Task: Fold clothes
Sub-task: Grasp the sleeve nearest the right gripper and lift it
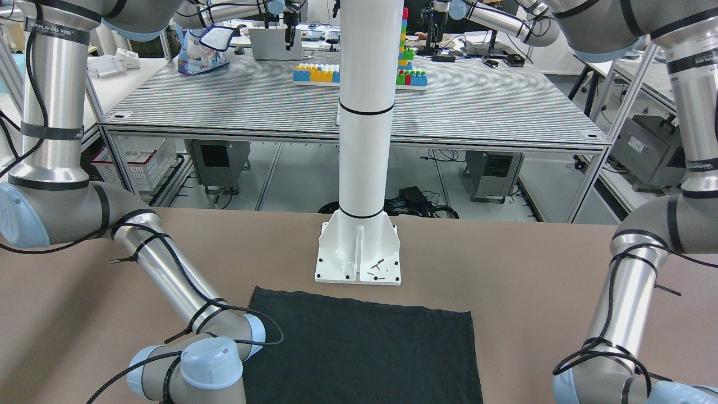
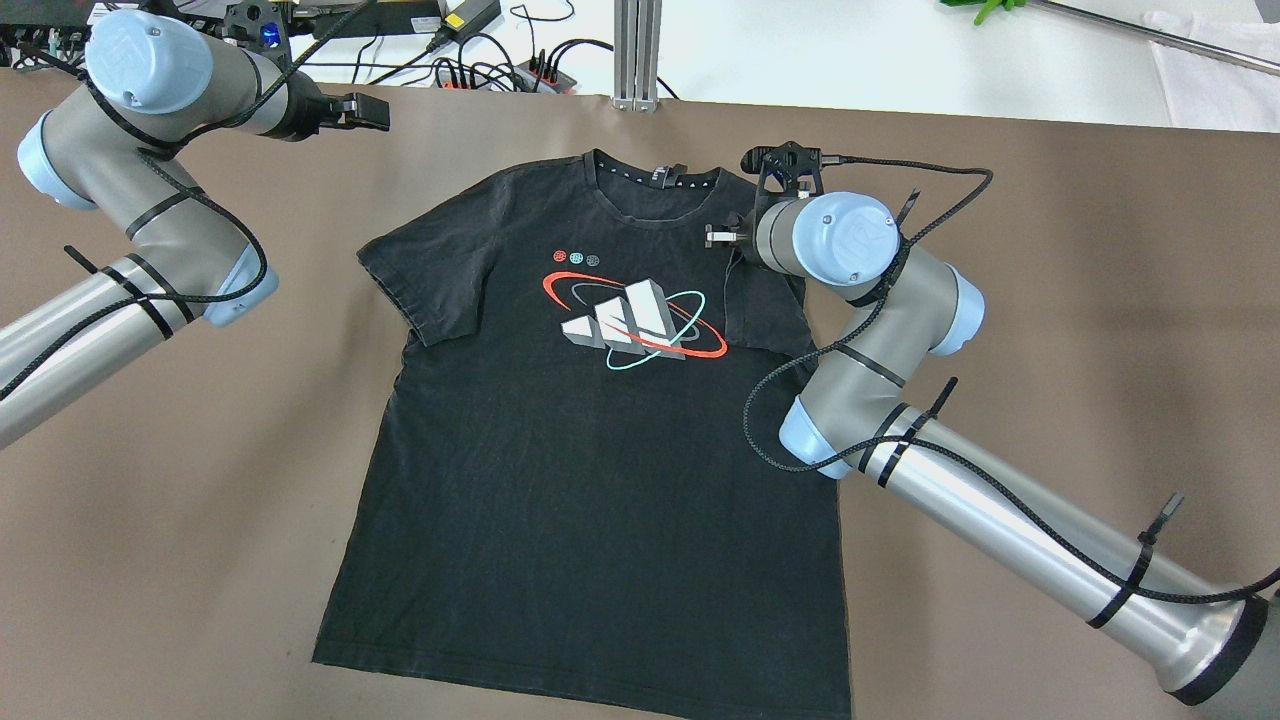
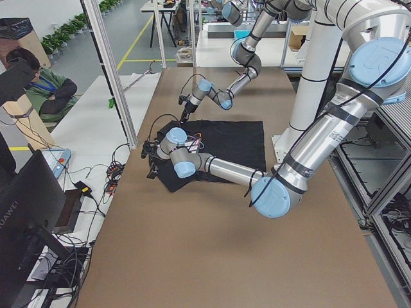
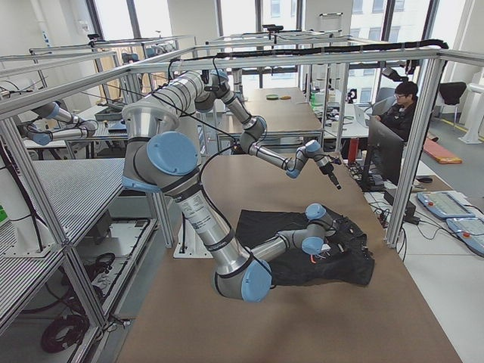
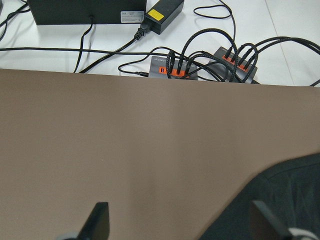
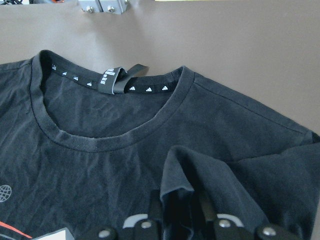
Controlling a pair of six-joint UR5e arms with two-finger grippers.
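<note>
One black T-shirt (image 2: 590, 480) lies flat on table (image 2: 1080, 300), its long axis running from right end effector (image 6: 182, 212) back toward robot. That end effector is clamped on the sleeve (image 6: 215, 170), folded inward. Left end effector (image 5: 180, 225) has fingers apart, shirt to its right; right arm nearer.

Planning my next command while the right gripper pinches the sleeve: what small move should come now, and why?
Probably lower the right gripper and open it, laying the sleeve flat on the T-shirt. The sleeve is already folded in over the chest, and the left gripper hangs open off the fabric.
</note>
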